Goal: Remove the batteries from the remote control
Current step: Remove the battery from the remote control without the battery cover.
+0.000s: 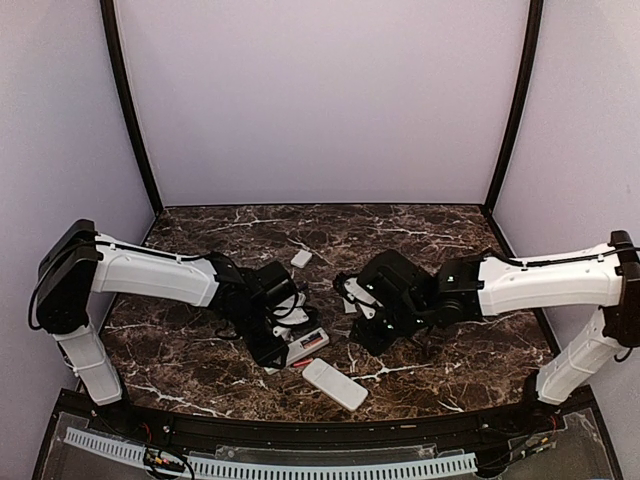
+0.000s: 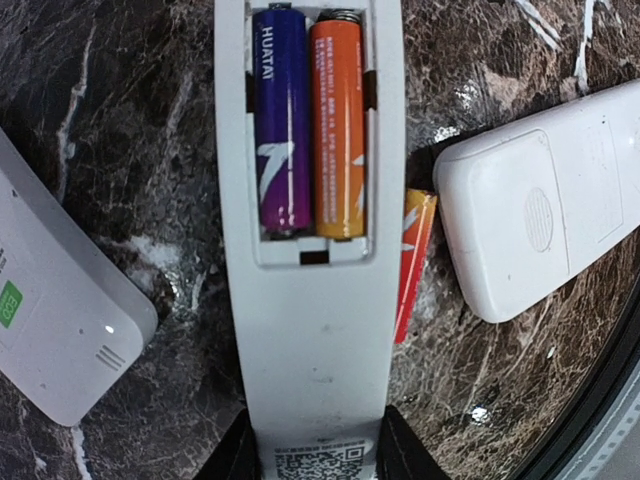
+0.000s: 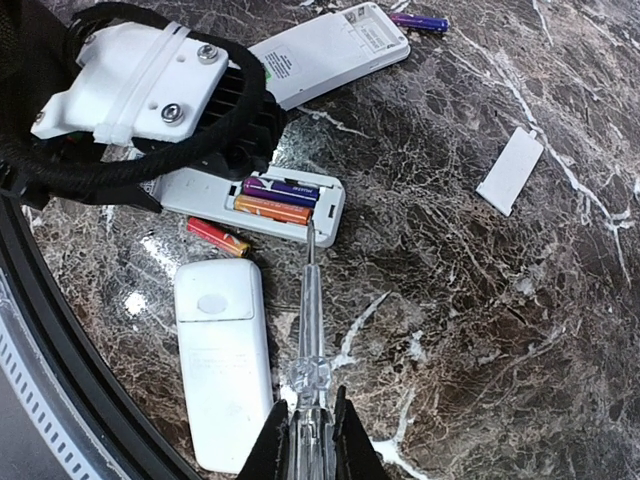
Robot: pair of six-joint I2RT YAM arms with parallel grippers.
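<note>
Open remote (image 2: pixel 312 340) holds purple battery (image 2: pixel 280 120), orange battery (image 2: pixel 338 125); left claw (image 2: pixel 315 455) clamps it. Right claw (image 3: pixel 310 440) grasps screwdriver (image 3: pixel 310 310); red battery (image 2: pixel 413 260) alongside.

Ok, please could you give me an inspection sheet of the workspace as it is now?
Surface: dark marble table, no spill seen.
Job's things: open remote holding purple battery and orange battery; loose red battery beside it; stray purple battery farther off.
Clutter: closed remote, green-label remote, white cover.
Grippers: left gripper shut on open remote; right gripper shut on screwdriver, tip at the compartment.
Cables: black cables looped round left wrist.
Surroundings: plain pale walls.
</note>
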